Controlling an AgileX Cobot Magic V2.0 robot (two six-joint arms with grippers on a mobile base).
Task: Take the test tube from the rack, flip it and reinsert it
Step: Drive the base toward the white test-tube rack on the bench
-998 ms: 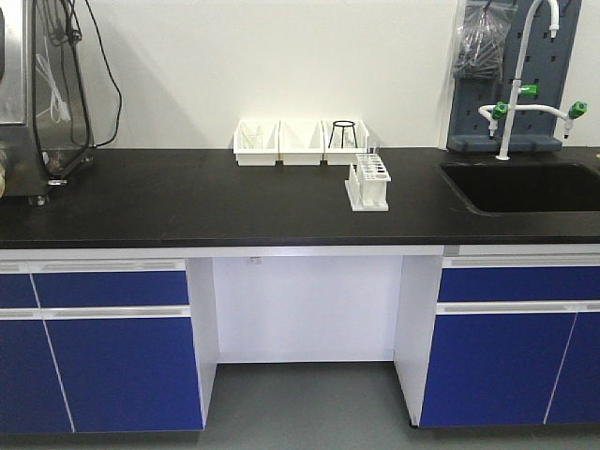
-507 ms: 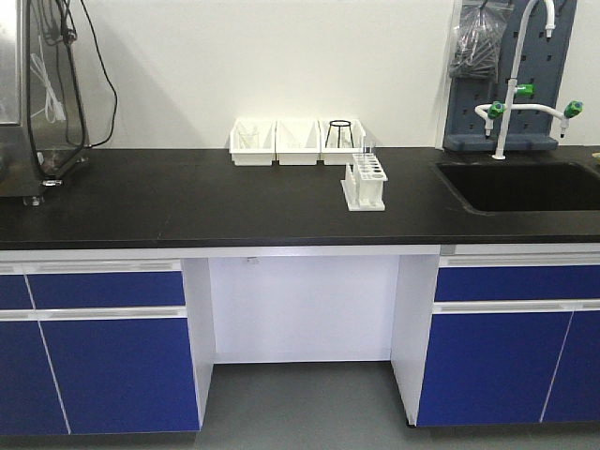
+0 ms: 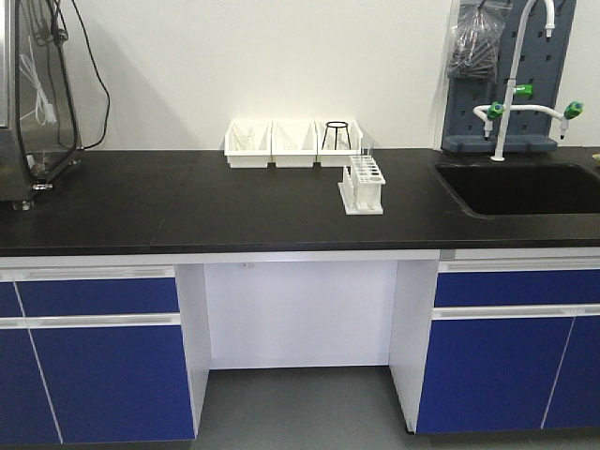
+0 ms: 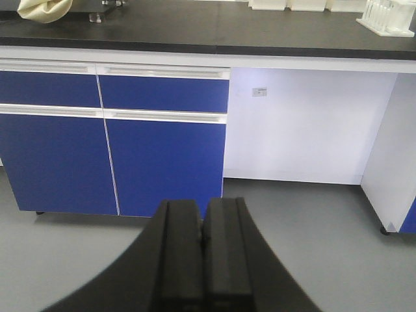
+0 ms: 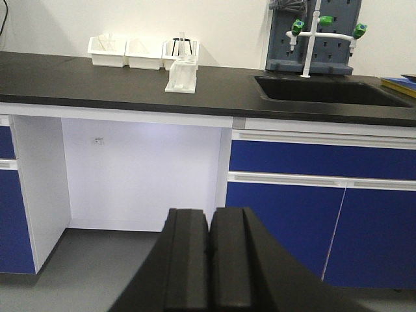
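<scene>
left gripper, right gripper both pressed together, empty, well short of counter. test tube upright in rack up there (thin glass, barely visible), so misjudged reach could topple rack

Black bench top, sink at right.
White rack right of centre; three white bins along the far edge; perhaps a metal apparatus far left.

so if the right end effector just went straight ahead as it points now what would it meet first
Probably the white upright panel beside the blue cabinet, under the worktop; depth is unclear. The rack sits well above that line.
</scene>
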